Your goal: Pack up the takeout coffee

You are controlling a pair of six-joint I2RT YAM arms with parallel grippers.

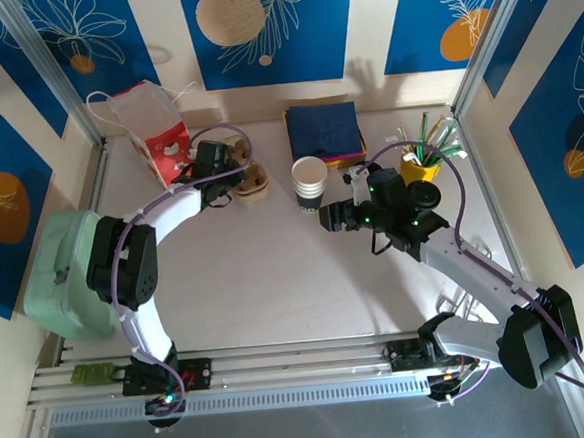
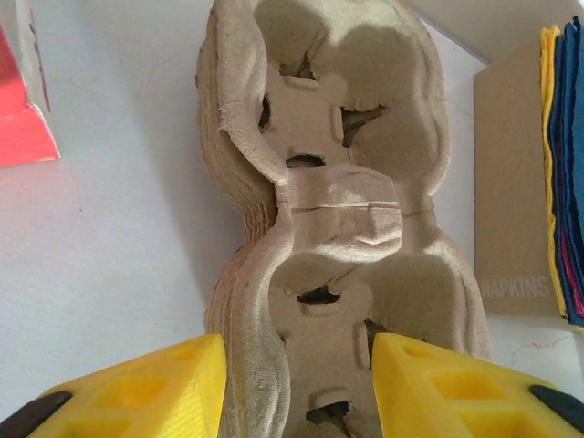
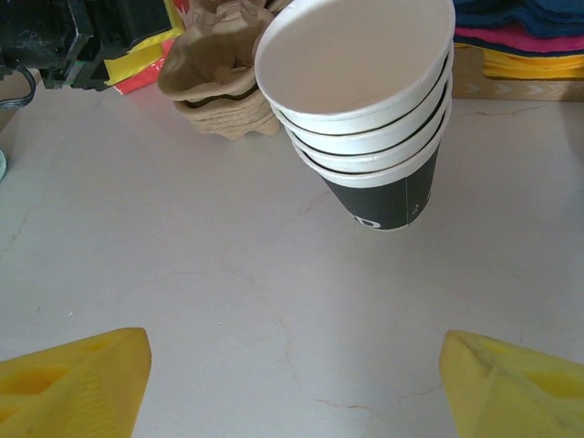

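So the whole rig sits in a booth with blue leaf-print wall panels [image 1: 269,30], and the table [image 1: 278,310] is a pale, marble-looking top with faint veins. A big mint green tub [image 1: 60,275] hangs at its left edge. At the back left there's a red and white paper bag [image 1: 155,128], and at back centre a cardboard box of coloured napkins [image 1: 323,132].

The left gripper [image 2: 297,356] is down at the near end of the stack of cardboard cup carriers [image 2: 338,228]. Its yellow fingers are about half apart with the cardboard between them. Honestly I can't tell if it's actually pinching it or just straddling it.

The right gripper [image 3: 294,342] is spread wide with nothing in it, just bare table between the fingers. It points at the stack of lidless white cups [image 3: 365,109], which stands a little way ahead of it, just beside the carriers.

A small yellow cup of straws [image 1: 420,160] sits at the back right.

As for the takeout coffee itself, I can't tell where it is from these shots.
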